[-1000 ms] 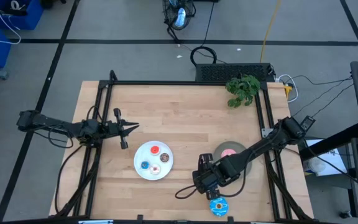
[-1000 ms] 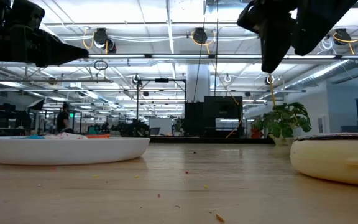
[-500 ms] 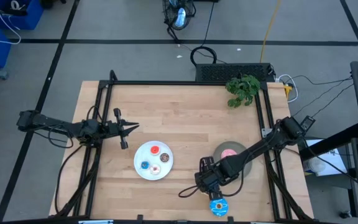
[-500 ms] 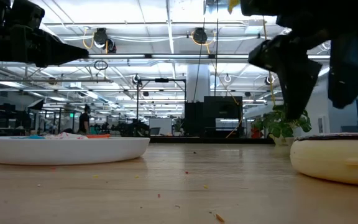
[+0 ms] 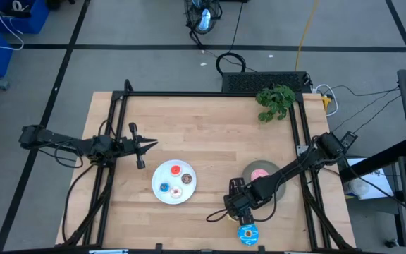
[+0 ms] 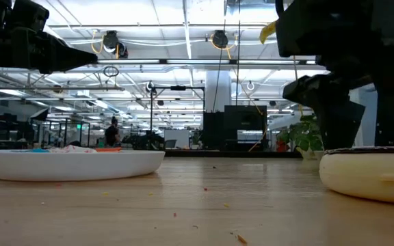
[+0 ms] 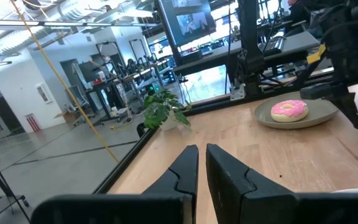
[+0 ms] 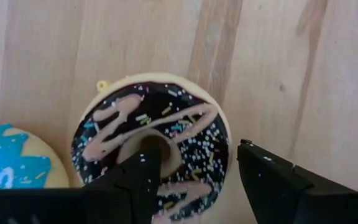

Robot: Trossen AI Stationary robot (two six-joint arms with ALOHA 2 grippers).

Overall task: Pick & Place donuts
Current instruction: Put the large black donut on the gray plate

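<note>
A chocolate-sprinkled donut (image 8: 154,146) lies flat on the wooden table near its front edge, beside a blue-iced donut (image 5: 247,233). My right gripper (image 8: 197,152) hangs open just above the chocolate one, pointing steeply down. One finger (image 8: 138,177) stands over the donut's hole and the other (image 8: 272,180) beyond its outer rim. In the high view this gripper (image 5: 235,207) hides that donut. A pink donut (image 5: 259,173) rests on the grey plate (image 5: 276,169). Tiny donuts (image 5: 176,169) sit on the white plate (image 5: 158,176). My left gripper (image 5: 146,144) waits shut at the table's left, level above it.
A small potted plant (image 5: 275,100) stands at the far right corner. Black frame rails (image 5: 210,94) run along the table's far, left and right sides. Bare wood lies between the two plates and across the table's far half.
My right gripper has come down toward the chocolate-sprinkled donut, drifting slightly toward the table's near edge, with its fingers still apart. The donuts and plates have stayed where they were.
</note>
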